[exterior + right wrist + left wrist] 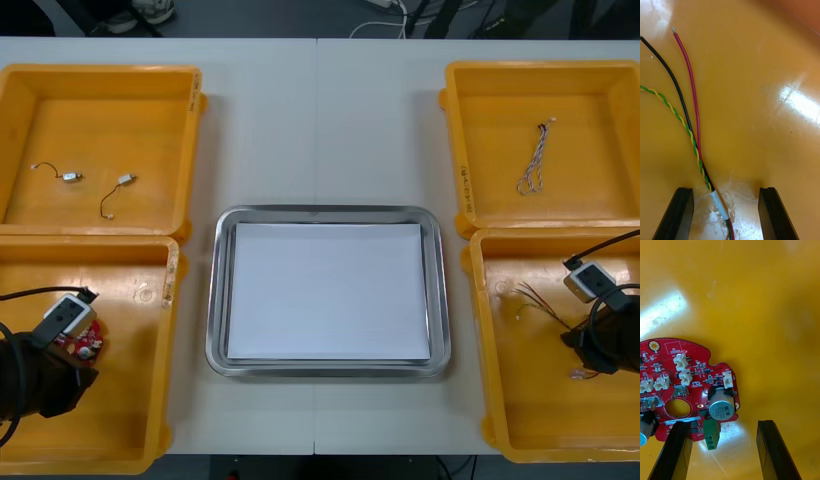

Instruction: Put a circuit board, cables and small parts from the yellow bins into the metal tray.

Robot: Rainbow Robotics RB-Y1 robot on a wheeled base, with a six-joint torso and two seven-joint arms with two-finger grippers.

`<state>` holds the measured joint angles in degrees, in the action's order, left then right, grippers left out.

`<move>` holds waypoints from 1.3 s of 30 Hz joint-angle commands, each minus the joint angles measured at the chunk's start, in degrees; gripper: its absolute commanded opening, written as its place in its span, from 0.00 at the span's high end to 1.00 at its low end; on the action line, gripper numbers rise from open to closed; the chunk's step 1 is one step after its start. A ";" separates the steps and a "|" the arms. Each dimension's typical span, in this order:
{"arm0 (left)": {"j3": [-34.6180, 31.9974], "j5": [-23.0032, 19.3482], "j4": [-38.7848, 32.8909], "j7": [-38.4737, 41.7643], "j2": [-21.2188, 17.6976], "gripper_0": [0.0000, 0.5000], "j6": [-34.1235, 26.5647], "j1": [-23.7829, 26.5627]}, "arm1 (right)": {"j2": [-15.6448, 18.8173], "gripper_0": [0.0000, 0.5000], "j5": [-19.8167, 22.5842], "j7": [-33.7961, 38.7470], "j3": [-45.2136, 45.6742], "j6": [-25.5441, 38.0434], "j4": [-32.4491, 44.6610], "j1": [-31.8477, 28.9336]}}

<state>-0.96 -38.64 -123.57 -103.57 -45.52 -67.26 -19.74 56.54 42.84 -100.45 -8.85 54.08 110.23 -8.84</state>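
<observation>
Red circuit board lies off-centre, mostly beyond one finger of the left tool, spread apart; right tool, spread too, straddles cables running straight ahead.

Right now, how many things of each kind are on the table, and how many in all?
Yellow bins: 4
Metal tray: 1
Round red circuit board: 1
Small metal parts: 2
Twisted blue and white cable: 1
Cable of red, black and green-yellow wires: 1
Total: 10
</observation>
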 commanded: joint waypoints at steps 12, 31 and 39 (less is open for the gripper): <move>1.22 1.90 -0.27 -3.83 -2.20 0.00 1.52 -3.03 | 1.47 0.89 1.55 2.81 -2.13 -1.61 -2.30 -1.36; 2.89 4.36 -0.09 -2.87 -2.20 0.00 2.31 -3.03 | 1.38 1.00 2.78 3.25 3.58 12.10 4.12 1.54; 3.24 4.45 0.08 -2.78 -2.20 0.00 2.40 -3.03 | 1.38 1.00 5.42 2.72 9.12 25.37 9.13 4.44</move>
<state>1.29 -34.88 -123.44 -103.57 -45.52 -65.56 -20.85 56.84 46.59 -98.26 -3.36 76.98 117.17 -6.61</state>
